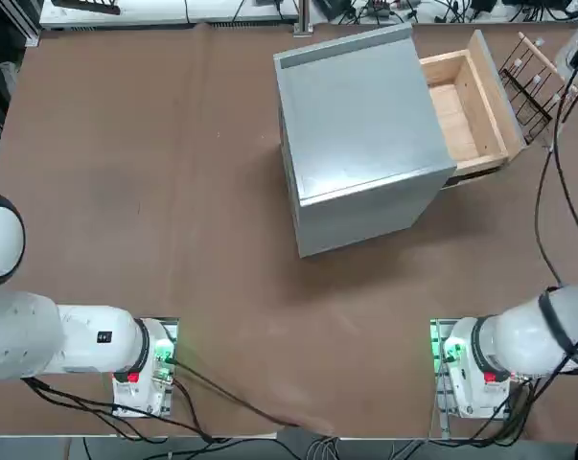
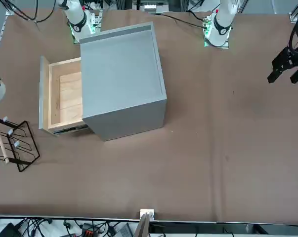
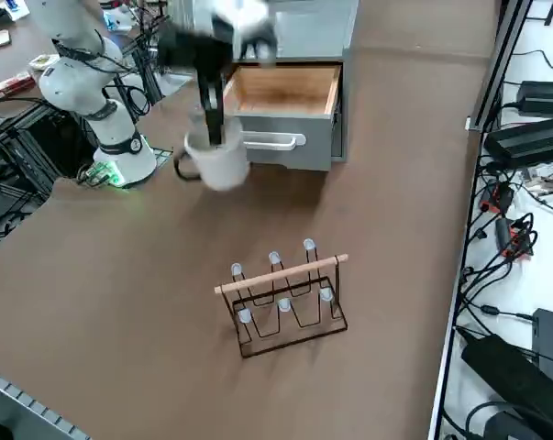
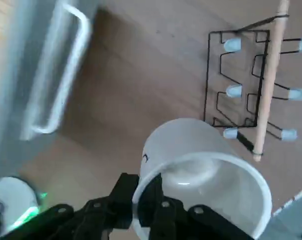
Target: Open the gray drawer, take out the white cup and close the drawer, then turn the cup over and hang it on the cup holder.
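My right gripper (image 3: 214,136) is shut on the rim of the white cup (image 3: 217,163), which hangs upright in the air in front of the gray drawer (image 3: 285,96). In the wrist view the fingers (image 4: 161,202) pinch the cup (image 4: 201,170) at its wall, mouth towards the camera. The drawer (image 1: 471,105) stands pulled out of the gray cabinet (image 1: 360,134) and its plywood tray is empty. The cup holder (image 3: 285,293) stands on the table a little way from the drawer front, also in the wrist view beyond the cup (image 4: 256,85).
The cup holder (image 1: 533,81) sits close to the table's far right corner. A white bar handle (image 3: 271,141) sticks out from the drawer front. Cables and power bricks lie off the table's far edge.
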`<state>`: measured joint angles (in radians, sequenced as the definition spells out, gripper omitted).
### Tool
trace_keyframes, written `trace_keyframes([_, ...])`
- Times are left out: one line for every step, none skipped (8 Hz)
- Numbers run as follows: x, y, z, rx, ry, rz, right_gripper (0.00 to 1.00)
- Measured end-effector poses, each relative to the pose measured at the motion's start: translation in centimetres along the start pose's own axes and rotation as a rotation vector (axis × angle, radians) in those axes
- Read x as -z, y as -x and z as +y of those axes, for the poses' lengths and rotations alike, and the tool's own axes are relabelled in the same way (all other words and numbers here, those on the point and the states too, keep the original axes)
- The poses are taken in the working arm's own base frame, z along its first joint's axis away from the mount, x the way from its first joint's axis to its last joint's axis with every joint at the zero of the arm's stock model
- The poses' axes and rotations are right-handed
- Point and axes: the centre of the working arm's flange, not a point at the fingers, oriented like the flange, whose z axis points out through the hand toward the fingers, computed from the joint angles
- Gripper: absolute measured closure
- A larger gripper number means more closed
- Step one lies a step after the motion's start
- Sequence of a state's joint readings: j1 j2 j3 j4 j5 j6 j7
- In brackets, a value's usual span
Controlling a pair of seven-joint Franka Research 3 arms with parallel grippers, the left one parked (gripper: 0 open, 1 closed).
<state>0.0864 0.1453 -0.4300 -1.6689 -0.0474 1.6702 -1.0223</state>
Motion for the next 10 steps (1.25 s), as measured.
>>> trace_keyframes([-4.6,0.1,1.0,0.092,0.007,0.000,0.94])
trace_keyframes([-8.5,0.5,1.3,0.175,0.010,0.000,0.94])
trace_keyframes([-11.7,1.0,1.2,0.243,0.013,0.003,0.94])
trace_keyframes([-14.5,1.4,0.8,0.314,0.029,0.006,0.94])
trace_keyframes([-17.0,1.6,0.3,0.391,0.055,-0.001,0.94])
trace_keyframes([-19.1,1.7,-0.5,0.463,0.085,-0.023,0.94])
trace_keyframes([-20.9,1.8,-1.2,0.506,0.103,-0.040,0.94])
trace_keyframes([-22.3,1.8,-1.9,0.531,0.107,-0.047,0.94])
trace_keyframes([-23.6,1.8,-2.5,0.545,0.103,-0.052,0.94])
trace_keyframes([-25.1,1.6,-2.7,0.552,0.095,-0.061,0.94])
